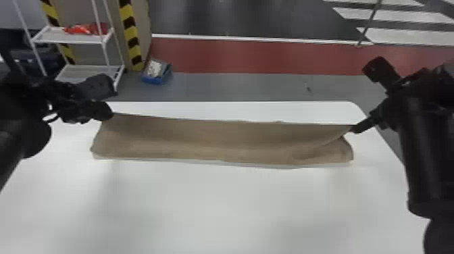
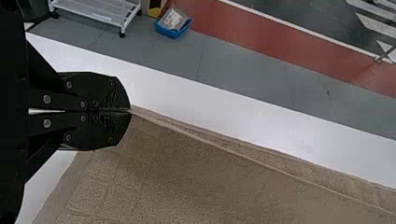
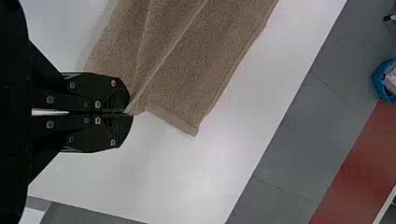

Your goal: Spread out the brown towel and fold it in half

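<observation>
corners could slip, fold could skew

the broad brown terry towel [image 1: 216, 138] lies near the far side of the white tabletop [image 1: 202, 209], one long edge lifted between the grippers. the black two-fingered left gripper [image 2: 130, 111] and black two-fingered right gripper [image 3: 129, 112] are both closed on that edge, pinching cloth at their tips. pulling apart too hard could tug a corner loose; the slanting crease at the right end could leave the halves misaligned if one arm leads.
</observation>
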Available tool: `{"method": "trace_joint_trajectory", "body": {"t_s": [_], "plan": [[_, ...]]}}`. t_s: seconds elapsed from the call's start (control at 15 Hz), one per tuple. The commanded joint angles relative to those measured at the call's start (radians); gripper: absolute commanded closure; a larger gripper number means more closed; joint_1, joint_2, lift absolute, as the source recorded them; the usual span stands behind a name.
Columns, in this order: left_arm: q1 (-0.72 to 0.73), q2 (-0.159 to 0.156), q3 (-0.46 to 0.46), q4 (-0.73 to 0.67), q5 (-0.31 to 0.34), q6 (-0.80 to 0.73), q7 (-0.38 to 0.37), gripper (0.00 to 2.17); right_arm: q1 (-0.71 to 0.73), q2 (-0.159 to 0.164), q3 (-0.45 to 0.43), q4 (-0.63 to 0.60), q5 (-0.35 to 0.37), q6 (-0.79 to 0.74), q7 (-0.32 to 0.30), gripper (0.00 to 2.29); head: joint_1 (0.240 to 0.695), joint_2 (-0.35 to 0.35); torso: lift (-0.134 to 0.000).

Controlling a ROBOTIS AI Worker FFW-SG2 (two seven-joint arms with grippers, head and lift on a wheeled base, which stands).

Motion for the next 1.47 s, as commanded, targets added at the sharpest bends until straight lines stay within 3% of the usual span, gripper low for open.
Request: {"method": "trace_joint_trajectory", "body": {"t_s": [0.0, 0.4, 0.67, 0.73, 0.8, 0.87, 0.93, 1.0, 1.07, 1.4], "plan": [[-0.013, -0.009, -0.002, 0.024, -0.016, -0.005, 0.004, 1.37, -0.041, 0.004, 0.011, 0.046, 0.026, -0.009, -0.013, 1.18, 0.670, -0.087, -0.123], [-0.017, -0.002, -0.001, 0.032, -0.018, -0.005, 0.008, 1.37, -0.093, 0.005, 0.017, 0.104, 0.059, -0.015, -0.070, 1.18, 0.654, -0.089, -0.123], [-0.017, -0.005, -0.001, 0.033, -0.018, -0.005, 0.008, 1.37, -0.112, 0.033, 0.018, 0.135, 0.092, -0.015, -0.094, 1.16, 0.650, -0.088, -0.123], [-0.014, -0.005, -0.001, 0.033, -0.018, -0.005, 0.008, 1.37, -0.112, 0.039, 0.018, 0.133, 0.096, -0.006, -0.106, 1.04, 0.650, -0.086, -0.123], [-0.011, -0.005, -0.001, 0.033, -0.015, -0.017, 0.010, 1.35, -0.110, 0.045, 0.018, 0.135, 0.099, 0.003, -0.132, 0.74, 0.649, -0.084, -0.123], [0.007, -0.003, 0.001, 0.026, -0.004, -0.042, 0.022, 1.07, -0.104, 0.054, 0.017, 0.135, 0.098, 0.028, -0.163, 0.28, 0.649, -0.084, -0.123], [0.019, -0.002, 0.008, 0.019, 0.002, -0.073, 0.031, 0.83, -0.100, 0.059, 0.018, 0.135, 0.098, 0.034, -0.178, 0.09, 0.649, -0.085, -0.123], [0.027, 0.000, 0.013, 0.016, 0.016, -0.073, 0.036, 0.40, -0.090, 0.068, 0.020, 0.135, 0.098, 0.043, -0.204, 0.04, 0.650, -0.089, -0.123], [0.032, 0.003, 0.016, 0.015, 0.030, -0.073, 0.036, 0.13, -0.089, 0.070, 0.020, 0.133, 0.098, 0.052, -0.220, 0.04, 0.653, -0.093, -0.123], [0.076, 0.021, 0.074, -0.063, 0.077, -0.073, 0.048, 0.06, -0.058, 0.070, 0.032, 0.103, 0.081, 0.080, -0.226, 0.05, 0.666, -0.096, -0.123]]}}
